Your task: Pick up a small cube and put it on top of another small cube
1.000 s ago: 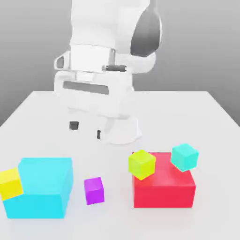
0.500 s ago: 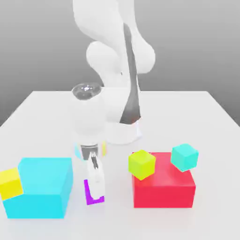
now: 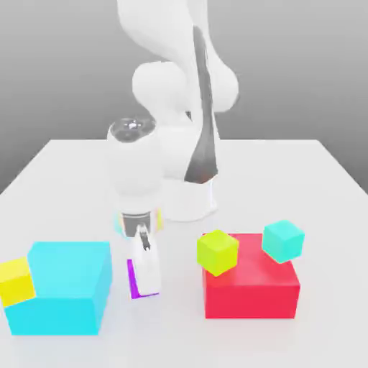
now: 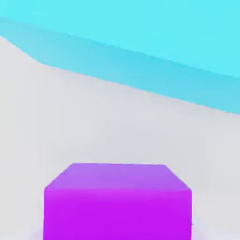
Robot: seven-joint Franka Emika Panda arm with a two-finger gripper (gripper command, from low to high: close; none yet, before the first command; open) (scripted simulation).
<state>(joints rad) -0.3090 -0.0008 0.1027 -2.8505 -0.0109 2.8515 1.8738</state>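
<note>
Magenta-purple small cube [image 3: 134, 282] is held in the gripper just above the white table [image 3: 316, 187], between the big cyan block [image 3: 66, 286] and the red block [image 3: 251, 286], closer to the cyan one. Gripper [image 3: 146, 277] is down right over it, white finger body covering most of the cube in the exterior view; just a purple sliver shows on that view's left. Hand view has the cube [image 4: 117, 200] dead ahead and close, cyan block wall [image 4: 140, 42] behind it.

Claw state: clamped on the cube. Fingertips aren't visible separately, but the cube is held off the table.

Progress, my read: early. Approach looks done, cube lifted slightly, base looks to be just off the table. Left: lift higher, carry, stack on another small cube. Candidates: lime-green cube [image 3: 217, 252] and teal cube [image 3: 282, 241] up on the red block, yellow cube [image 3: 16, 280] against the cyan block.

Markings: none readable anywhere; blocks, table and arm are plain.
</note>
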